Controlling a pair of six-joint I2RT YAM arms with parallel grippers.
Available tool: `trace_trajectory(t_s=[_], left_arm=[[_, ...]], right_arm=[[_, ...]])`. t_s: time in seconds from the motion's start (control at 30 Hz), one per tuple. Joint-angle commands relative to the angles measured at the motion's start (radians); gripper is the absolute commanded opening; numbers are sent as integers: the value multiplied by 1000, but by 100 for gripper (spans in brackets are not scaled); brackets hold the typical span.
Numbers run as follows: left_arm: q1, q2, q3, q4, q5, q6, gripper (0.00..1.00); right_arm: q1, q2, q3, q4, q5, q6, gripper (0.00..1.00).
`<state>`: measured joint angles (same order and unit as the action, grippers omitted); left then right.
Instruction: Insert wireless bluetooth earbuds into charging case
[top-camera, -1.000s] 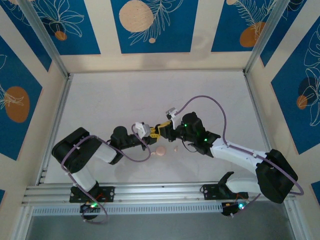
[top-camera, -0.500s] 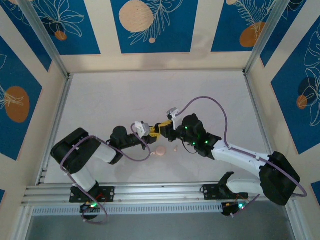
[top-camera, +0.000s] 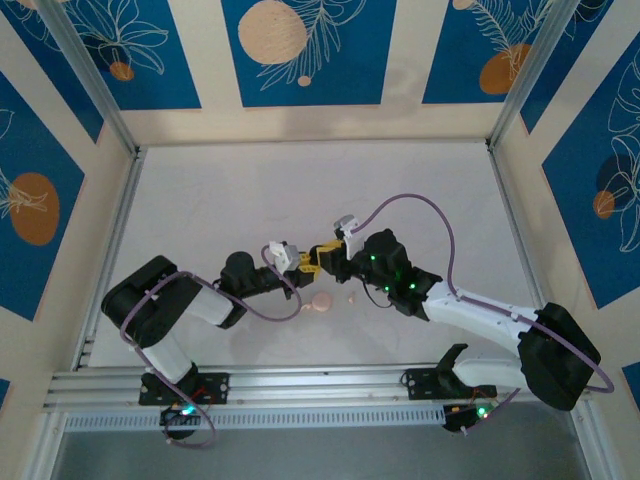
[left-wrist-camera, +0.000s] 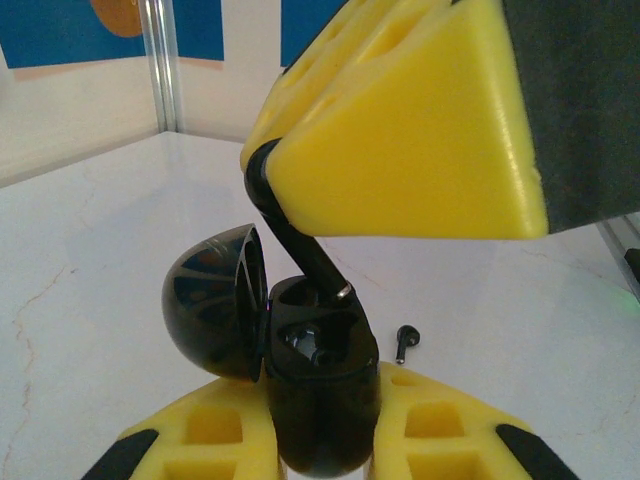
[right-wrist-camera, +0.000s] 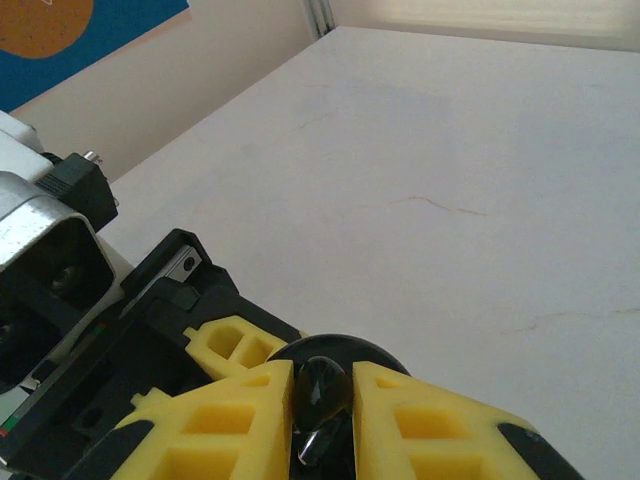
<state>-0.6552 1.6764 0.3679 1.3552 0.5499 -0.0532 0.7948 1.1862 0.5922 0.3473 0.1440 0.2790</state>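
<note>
My left gripper (left-wrist-camera: 320, 425) is shut on a black charging case (left-wrist-camera: 322, 375), held upright with its round lid (left-wrist-camera: 215, 300) swung open to the left. My right gripper (right-wrist-camera: 322, 400) is shut on a black earbud (right-wrist-camera: 325, 388) from above. In the left wrist view that earbud's stem (left-wrist-camera: 308, 252) angles down into the case's far slot, and the near slot looks empty. A second black earbud (left-wrist-camera: 403, 342) lies on the table just right of the case. From above, the left gripper (top-camera: 298, 262) and the right gripper (top-camera: 322, 258) meet at mid-table.
A round pale pink case (top-camera: 320, 303) lies on the white table (top-camera: 300, 190) just in front of the grippers, with a small pink earbud (top-camera: 353, 296) to its right. Aluminium rails (top-camera: 110, 250) border the table on both sides and in front.
The right arm has hardly moved. The left arm holds still, and both grips are unchanged.
</note>
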Motion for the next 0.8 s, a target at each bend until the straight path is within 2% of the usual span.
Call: trace_trajectory(t_s=[0.0,0.77], left_arm=[[-12,-26,16,52,17,-22,8],[-12,-68,11,51,-55,-28,8]], right_arm=[[12,11,-3,40,20,-18,21],[42,-15,-20,-19,50,-51,21]])
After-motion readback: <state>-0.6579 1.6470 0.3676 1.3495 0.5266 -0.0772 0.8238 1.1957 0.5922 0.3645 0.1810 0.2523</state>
